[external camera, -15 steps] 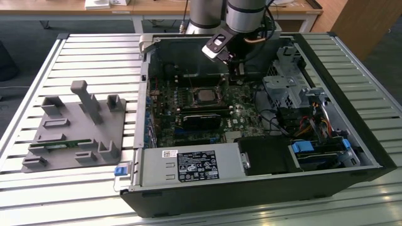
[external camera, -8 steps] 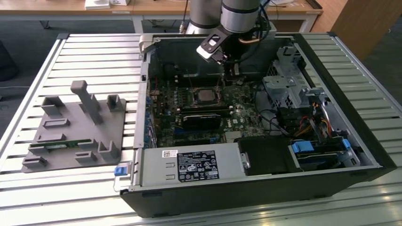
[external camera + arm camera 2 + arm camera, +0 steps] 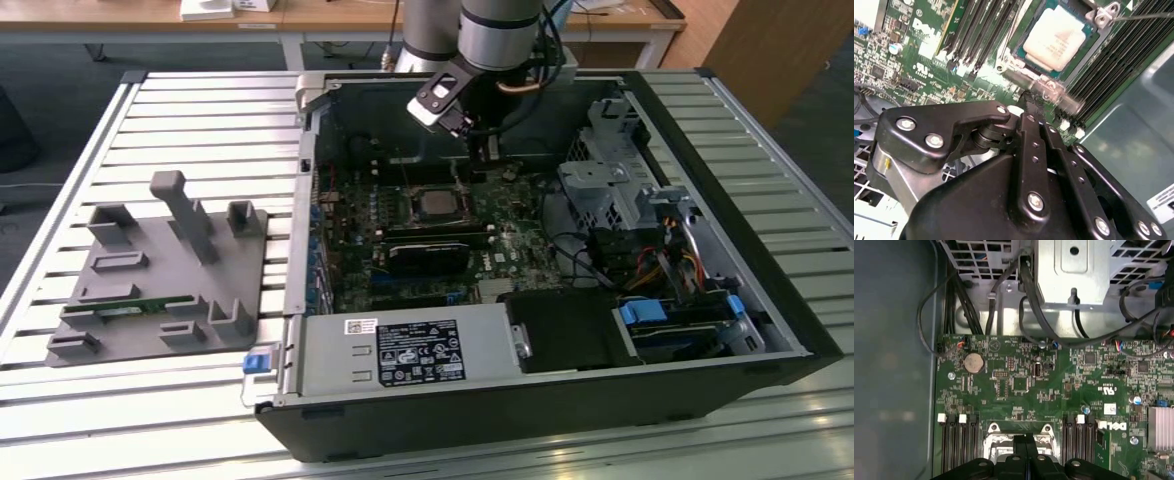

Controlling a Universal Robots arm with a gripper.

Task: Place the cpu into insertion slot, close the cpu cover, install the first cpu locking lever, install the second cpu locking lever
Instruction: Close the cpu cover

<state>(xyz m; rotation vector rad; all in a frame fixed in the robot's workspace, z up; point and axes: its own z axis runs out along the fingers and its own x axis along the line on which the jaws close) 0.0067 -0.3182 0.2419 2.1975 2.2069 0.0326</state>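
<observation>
The cpu (image 3: 1053, 37) sits in the slot (image 3: 406, 203), with the cover (image 3: 1010, 64) standing open beside it. In the exterior view the 1 gripper (image 3: 483, 152) hangs near the cpu, at its 1 o'clock, inside the case (image 3: 747, 340), jaws pressed together, tips close over the board (image 3: 1019, 385).

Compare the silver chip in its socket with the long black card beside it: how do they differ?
The chip is square and silver-grey; the card is long, rectangular and black. The chip is smaller than the card. Both sit on the green board.
</observation>
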